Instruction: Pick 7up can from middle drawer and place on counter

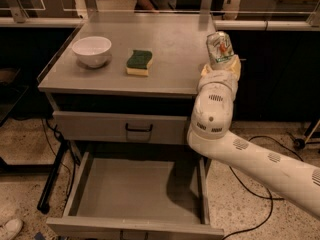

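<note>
While at counter edge, one end effector with one 7up can

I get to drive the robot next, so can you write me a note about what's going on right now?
Gripper: shut on the 7up can, held up by the right edge of the counter.
Middle drawer: pulled open, and the can is out of it.
Also on the counter: white bowl and sponge, toward the left.
Done: can picked from the drawer.
Left: bring it over the counter, set it down, let go.
</note>
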Robot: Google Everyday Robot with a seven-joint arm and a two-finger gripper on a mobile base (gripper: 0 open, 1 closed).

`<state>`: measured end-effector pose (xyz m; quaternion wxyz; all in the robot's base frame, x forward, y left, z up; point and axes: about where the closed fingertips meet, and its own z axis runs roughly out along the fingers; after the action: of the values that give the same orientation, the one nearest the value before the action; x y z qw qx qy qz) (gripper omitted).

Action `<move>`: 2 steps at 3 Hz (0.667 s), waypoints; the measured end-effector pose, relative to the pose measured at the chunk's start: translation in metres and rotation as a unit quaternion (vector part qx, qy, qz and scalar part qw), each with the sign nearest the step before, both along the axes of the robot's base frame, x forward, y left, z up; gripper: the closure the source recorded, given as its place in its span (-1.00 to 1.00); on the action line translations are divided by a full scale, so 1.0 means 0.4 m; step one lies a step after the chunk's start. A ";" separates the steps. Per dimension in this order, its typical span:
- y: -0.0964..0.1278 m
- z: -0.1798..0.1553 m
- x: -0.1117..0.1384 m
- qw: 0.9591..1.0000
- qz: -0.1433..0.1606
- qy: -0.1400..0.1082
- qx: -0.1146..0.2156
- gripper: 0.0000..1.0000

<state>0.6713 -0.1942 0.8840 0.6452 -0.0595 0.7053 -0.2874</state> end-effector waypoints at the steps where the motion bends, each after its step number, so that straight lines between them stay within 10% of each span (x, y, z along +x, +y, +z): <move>1: -0.015 0.007 0.031 0.996 0.019 0.022 -0.089 1.00; 2: 0.013 -0.031 0.047 0.986 0.059 0.042 -0.152 1.00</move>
<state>0.6900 -0.1889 0.8717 0.6147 -0.2101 0.6752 -0.3495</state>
